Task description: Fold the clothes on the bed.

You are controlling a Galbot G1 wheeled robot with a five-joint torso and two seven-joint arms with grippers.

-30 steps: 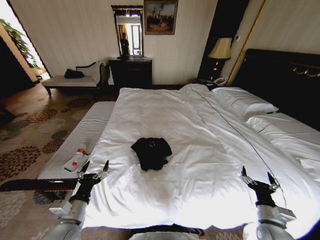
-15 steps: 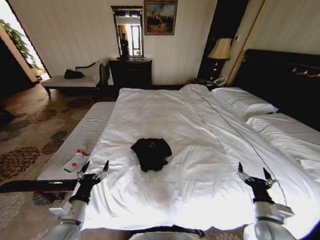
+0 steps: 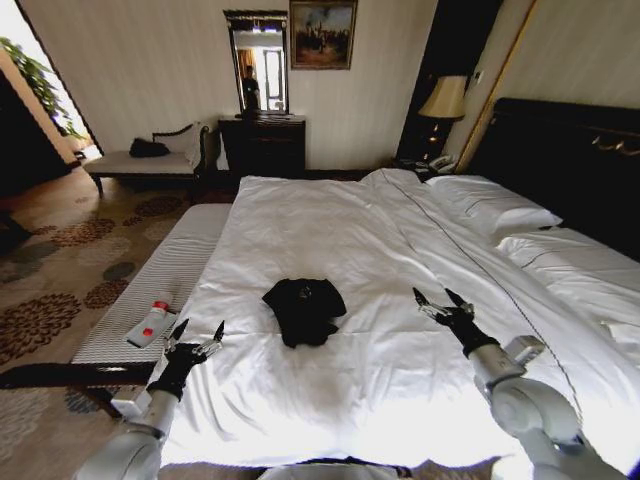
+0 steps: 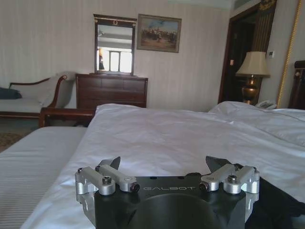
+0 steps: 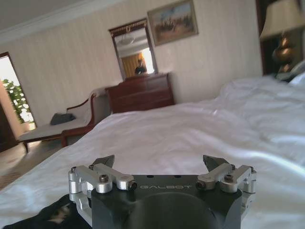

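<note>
The clothes [image 3: 303,309], a crumpled black T-shirt, lie bunched in the middle of the bed [image 3: 400,370], which has white sheets. My left gripper [image 3: 198,335] hangs open at the bed's left edge, well left of and nearer than the shirt. Out over the duvet to the right of the shirt my right gripper [image 3: 442,300] is open, roughly level with it and empty. A dark fold of the clothes [image 4: 276,200] peeks past the open left gripper [image 4: 163,164] in the left wrist view. The clothes [image 5: 50,214] also lie beside the open right gripper [image 5: 158,162].
A grey striped bench [image 3: 160,290] runs along the bed's left side with a small white bottle [image 3: 149,323] with a red cap on it. White pillows [image 3: 500,210] and a dark headboard [image 3: 560,150] are at the right. A dark dresser [image 3: 262,145] stands at the far wall.
My right arm has reached forward and inward over the bed, from near the front right edge to beside the shirt. The left gripper has shifted slightly. The shirt has not moved.
</note>
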